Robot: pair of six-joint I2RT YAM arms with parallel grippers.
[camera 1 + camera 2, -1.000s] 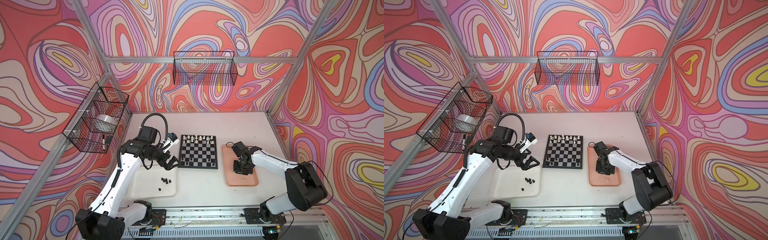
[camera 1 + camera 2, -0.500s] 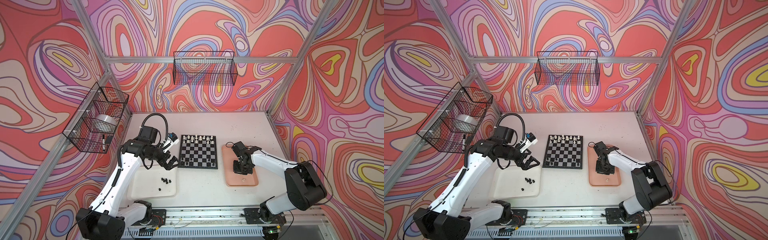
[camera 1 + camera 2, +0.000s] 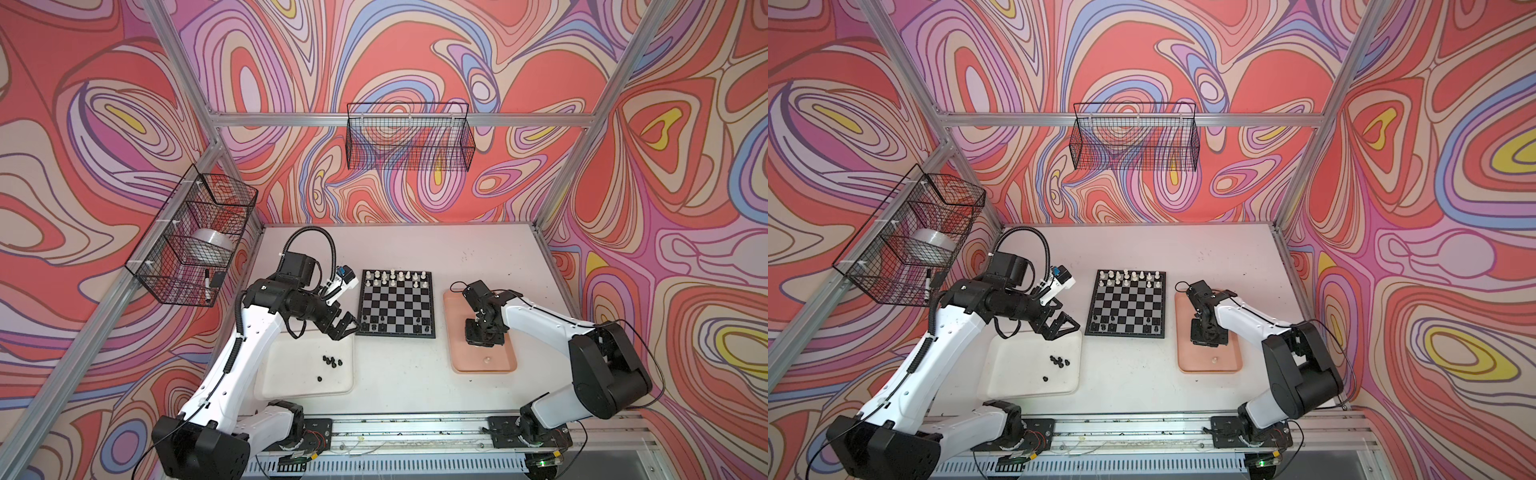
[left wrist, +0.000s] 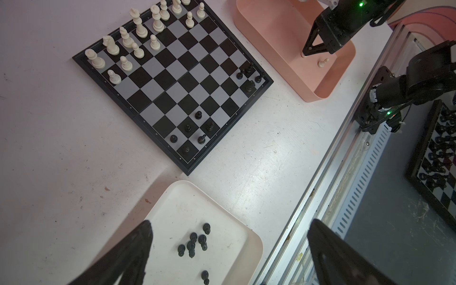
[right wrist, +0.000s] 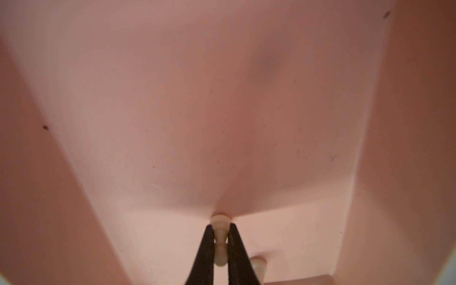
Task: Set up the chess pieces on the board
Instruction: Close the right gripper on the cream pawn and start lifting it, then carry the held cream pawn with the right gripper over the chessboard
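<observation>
Right hand (image 3: 483, 337) points down into the pink tray (image 3: 505, 357) in both top views. Left hand (image 3: 344, 328) hangs with jaws wide apart over the white tray (image 3: 291, 374), just beside the board (image 3: 397, 307) on the bench (image 3: 399, 382).

Left wrist view: white pieces (image 4: 138, 32) crowd one end of the board, black pieces (image 4: 197, 128) dot the other, and spare black pieces (image 4: 193, 243) lie in the white tray.

Right wrist view: the right hand is clamped on a white piece (image 5: 220, 244), with a second piece (image 5: 257, 265) just beside it.

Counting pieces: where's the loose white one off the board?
In a top view, the loose white piece is in the pink tray right of the board, near the right tool.
</observation>
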